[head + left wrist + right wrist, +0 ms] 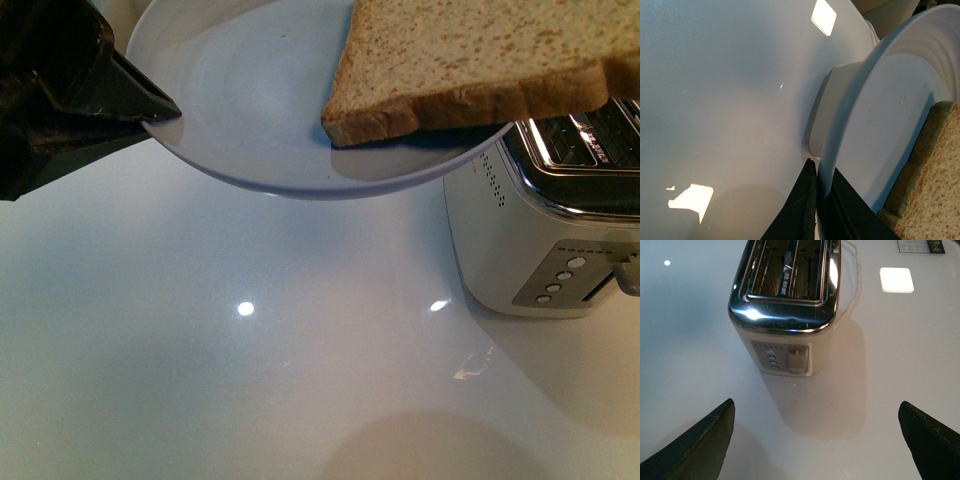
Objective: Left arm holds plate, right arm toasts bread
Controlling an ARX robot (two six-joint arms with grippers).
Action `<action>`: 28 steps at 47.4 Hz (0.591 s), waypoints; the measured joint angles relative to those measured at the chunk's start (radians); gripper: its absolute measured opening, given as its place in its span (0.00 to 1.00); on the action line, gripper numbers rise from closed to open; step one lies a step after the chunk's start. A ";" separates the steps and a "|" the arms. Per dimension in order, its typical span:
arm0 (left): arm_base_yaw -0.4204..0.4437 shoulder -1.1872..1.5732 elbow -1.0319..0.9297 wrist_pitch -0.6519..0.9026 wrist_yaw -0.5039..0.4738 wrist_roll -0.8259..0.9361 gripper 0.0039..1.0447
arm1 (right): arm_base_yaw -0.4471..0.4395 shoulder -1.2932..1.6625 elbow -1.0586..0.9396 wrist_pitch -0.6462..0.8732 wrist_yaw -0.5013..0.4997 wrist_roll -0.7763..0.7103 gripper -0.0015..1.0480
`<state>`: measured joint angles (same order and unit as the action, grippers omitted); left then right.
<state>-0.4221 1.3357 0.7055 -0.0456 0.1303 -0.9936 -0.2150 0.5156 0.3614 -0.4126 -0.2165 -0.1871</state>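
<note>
Status at this moment: the left gripper point(160, 108) is clamped on the near rim of the plate point(250, 120), one finger above the rim and one below, as the left wrist view confirms. The plate is held off the table point(250, 400), with no other support that I can see. The bread point(480, 60) lies on the far side of the plate from the grip, and its crust edge appears to reach past the rim on the side toward the toaster point(540, 250).

The right gripper point(816, 405) is empty, its fingers spread wide. It hangs above the table and faces the toaster's control end. The slots point(785, 270) look vacant and the lever point(796, 360) appears to be up.

My judgement is that the pick of the slice has not yet begun.

Risks noted:
- The plate is held by one edge pinch, with the load opposite the grip. Any downward push by the right gripper during the pick would lever the plate about the fingers, so it could rotate or slip out.
- The slice sits at or beyond the rim. I cannot judge the plate's tilt reliably, but a tip toward the toaster, or a nudge, could slide the slice off onto the toaster top or the table.
- Bread is soft. A hard or off-centre pinch could tear or fold it, and it would then jam at the slot mouth.
- The plate's rim looks close to the toaster, so the right arm will have little room as it approaches.
</note>
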 joint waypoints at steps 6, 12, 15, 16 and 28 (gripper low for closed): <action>0.000 0.000 0.000 0.000 0.000 0.000 0.03 | 0.102 0.026 0.031 0.032 0.075 0.120 0.91; 0.000 0.000 0.000 0.000 0.000 0.000 0.03 | 0.230 0.057 0.051 0.102 0.140 0.246 0.91; 0.000 0.000 0.000 0.000 0.000 0.000 0.03 | 0.287 0.076 0.062 0.142 0.169 0.323 0.91; 0.000 0.000 0.000 0.000 0.000 0.000 0.03 | 0.314 0.085 0.068 0.163 0.182 0.349 0.91; 0.000 0.000 0.000 0.000 0.000 0.000 0.03 | 0.553 0.240 0.111 0.369 0.196 0.715 0.91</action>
<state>-0.4221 1.3357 0.7055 -0.0456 0.1303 -0.9936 0.3378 0.7555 0.4721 -0.0437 -0.0204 0.5274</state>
